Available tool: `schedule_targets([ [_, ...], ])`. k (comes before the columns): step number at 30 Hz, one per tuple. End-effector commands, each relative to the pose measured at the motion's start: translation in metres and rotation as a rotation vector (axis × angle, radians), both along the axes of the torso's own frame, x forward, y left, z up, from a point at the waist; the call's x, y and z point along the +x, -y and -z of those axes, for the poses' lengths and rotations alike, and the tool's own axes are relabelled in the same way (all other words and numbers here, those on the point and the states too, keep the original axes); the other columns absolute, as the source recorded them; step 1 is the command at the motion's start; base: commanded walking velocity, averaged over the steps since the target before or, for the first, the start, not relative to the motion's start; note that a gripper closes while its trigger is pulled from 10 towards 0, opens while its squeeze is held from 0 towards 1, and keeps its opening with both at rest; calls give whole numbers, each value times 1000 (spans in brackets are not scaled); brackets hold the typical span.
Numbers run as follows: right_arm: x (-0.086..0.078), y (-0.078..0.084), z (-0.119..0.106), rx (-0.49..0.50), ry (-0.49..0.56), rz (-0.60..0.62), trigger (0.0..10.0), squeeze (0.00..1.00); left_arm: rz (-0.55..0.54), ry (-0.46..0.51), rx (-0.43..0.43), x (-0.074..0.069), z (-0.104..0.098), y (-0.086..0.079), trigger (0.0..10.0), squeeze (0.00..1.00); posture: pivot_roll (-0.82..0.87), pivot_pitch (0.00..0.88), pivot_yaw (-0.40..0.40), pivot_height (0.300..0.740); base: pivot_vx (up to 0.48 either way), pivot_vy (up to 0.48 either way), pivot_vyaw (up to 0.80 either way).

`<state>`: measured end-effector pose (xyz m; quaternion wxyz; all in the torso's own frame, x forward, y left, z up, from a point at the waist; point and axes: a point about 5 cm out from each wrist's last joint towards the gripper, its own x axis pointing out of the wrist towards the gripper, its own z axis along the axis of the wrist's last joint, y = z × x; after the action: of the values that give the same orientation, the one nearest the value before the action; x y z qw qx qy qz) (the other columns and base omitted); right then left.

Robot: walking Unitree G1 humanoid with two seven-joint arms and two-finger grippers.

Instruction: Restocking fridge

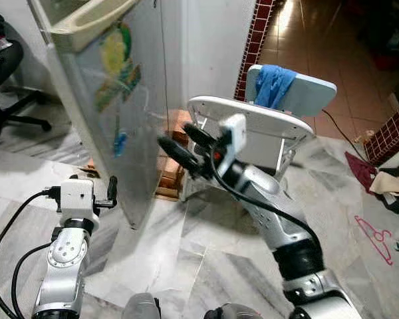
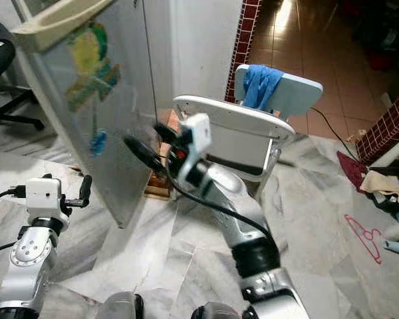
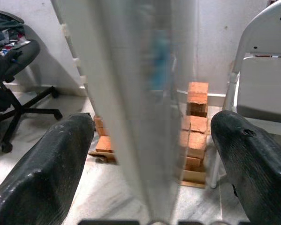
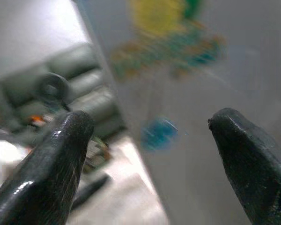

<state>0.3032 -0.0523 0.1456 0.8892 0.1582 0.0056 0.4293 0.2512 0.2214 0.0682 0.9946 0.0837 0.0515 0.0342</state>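
Fridge door point(image 1: 130, 113), grey metal with colourful stickers, stands swung open on the marble floor point(image 1: 206, 252). Beside it sits a white folding chair point(image 1: 266, 133). Right tool point(image 1: 179, 147) gapes empty, just off the door's face; left tool point(image 3: 152, 154) sits short of its edge, open wide.

Open fridge door point(image 1: 116, 100) stands edge-on at centre left, dividing the floor space. Right of it, a white folding chair point(image 1: 253, 129) with a blue cloth point(image 1: 274, 83) closes off the centre; stacked bricks point(image 1: 173, 166) block the gap between door and chair. Office chair point(image 1: 3, 73) occupies the upper left. Marble floor point(image 1: 186, 246) at lower centre lies open.
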Motion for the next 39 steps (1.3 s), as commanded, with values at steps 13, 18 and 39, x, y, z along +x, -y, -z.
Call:
schedule_targets([
  [13,2,59,18,-119,5,613,10000,0,62,41,21,17,-23,7,10000,0,22,79,-8,740,0,462,0],
  [18,-2,68,20,-177,34,687,10000,0,87,21,-4,16,-17,18,10000,0,-10,71,0,740,0,478,0],
  [39,-6,85,30,-199,-10,798,10000,0,140,66,-61,26,-18,36,10000,0,-44,45,-11,740,0,479,-333],
])
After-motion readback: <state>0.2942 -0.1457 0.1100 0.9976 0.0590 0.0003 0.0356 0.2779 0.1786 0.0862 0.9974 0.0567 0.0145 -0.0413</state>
